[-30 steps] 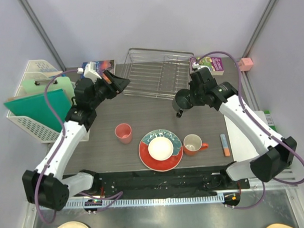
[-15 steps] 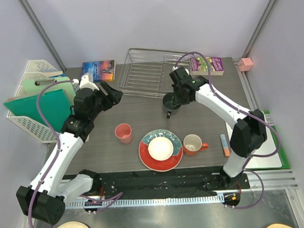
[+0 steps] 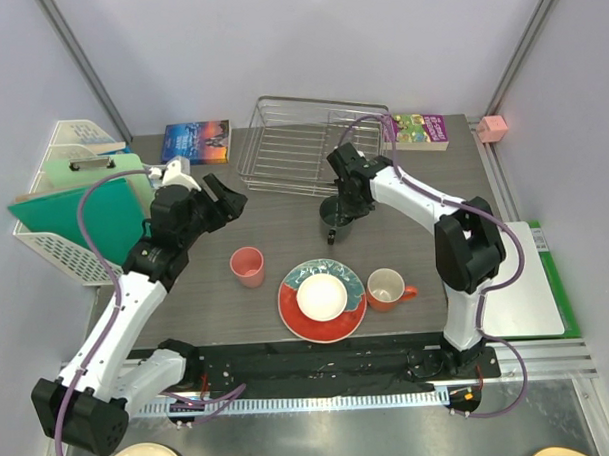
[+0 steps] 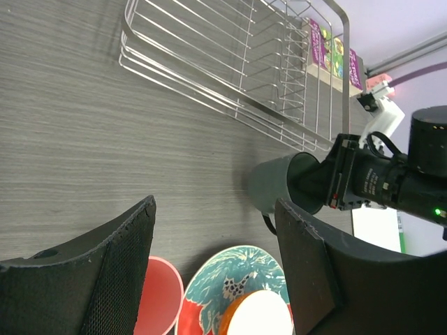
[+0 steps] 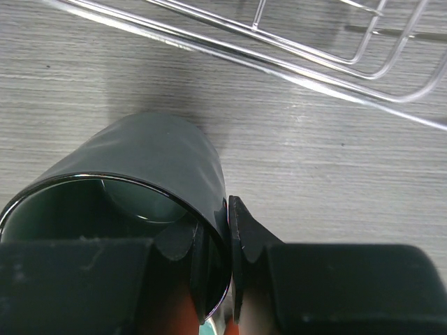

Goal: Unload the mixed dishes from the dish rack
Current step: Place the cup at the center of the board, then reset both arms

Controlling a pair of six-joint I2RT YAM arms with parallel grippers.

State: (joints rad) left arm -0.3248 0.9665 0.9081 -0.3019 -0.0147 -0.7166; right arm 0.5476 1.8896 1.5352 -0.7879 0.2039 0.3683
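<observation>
Jaws of right gripper (image 5: 213, 234) pinch the dark grey mug (image 5: 150, 164) by its rim, six o'clock of dish rack (image 3: 302, 146); left gripper (image 4: 213, 216) wide, empty. Likely the placing step: seat it, then release.

The mug (image 3: 336, 209) is dark grey, the cup (image 3: 247, 265) pink, the rack (image 3: 302, 148) silver, and the plate (image 3: 290, 307) teal (with a red-orange rim).

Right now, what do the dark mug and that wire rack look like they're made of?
The dark grey mug looks like glazed ceramic: smooth wall, glossy reflections at the rim. The dish rack looks like metal wire, perhaps chromed or stainless steel: thin, shiny silver rods.
</observation>
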